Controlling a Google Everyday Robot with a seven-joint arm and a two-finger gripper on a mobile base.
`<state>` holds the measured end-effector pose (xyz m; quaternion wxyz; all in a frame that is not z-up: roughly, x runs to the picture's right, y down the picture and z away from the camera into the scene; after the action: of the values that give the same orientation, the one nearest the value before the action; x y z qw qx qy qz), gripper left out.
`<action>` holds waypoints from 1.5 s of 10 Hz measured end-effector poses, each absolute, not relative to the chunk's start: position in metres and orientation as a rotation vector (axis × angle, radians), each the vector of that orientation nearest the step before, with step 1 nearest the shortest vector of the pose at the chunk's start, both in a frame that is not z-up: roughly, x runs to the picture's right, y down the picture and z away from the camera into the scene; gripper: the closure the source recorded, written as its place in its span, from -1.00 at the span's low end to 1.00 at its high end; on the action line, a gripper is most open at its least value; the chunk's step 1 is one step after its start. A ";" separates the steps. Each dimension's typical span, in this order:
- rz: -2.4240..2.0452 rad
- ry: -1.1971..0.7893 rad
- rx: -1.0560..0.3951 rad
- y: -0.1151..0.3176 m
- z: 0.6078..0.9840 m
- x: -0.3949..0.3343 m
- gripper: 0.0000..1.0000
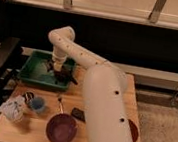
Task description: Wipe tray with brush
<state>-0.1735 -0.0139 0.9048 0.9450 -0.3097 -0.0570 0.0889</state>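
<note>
Tray [31, 71], green and shallow with a raised rim, lies at the left-centre of the frame on the upper left part of the wooden bench [24, 133]. The white arm [101, 93] rises from the lower right, arches up over the bench and bends down over the right half of the tray. The claw [57, 70] is above the tray, near its right end. The brush [68, 78], a slim dark stick, runs from the claw out to the right and slightly downward in the frame, its far tip reaching the tray's right rim. The brush meets the claw at its left end, but I cannot tell whether the claw is clamped on it or merely beside it.

Below the tray, in the lower left, a crumpled white cloth [12, 109] lies just beside a small blue cup [37, 104]. A small metal spoon [60, 104] lies to the right of the cup. A flat black block [79, 114] lies near the spoon, close against the arm. A round purple bowl [62, 128] stands at the bottom centre. Part of a reddish bowl [133, 131] shows at the arm's right edge.
</note>
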 end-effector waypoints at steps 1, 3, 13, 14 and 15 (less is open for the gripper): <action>0.188 -0.121 -0.637 -0.007 0.903 -0.175 1.00; 0.229 -0.126 -0.646 0.009 0.895 -0.161 1.00; 0.245 -0.091 -0.582 -0.039 0.902 -0.105 1.00; 0.215 -0.104 -0.579 -0.045 0.904 -0.127 1.00; 0.184 -0.119 -0.578 -0.049 0.906 -0.149 1.00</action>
<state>-0.1494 -0.0495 0.9056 0.9525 -0.2846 -0.0584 0.0908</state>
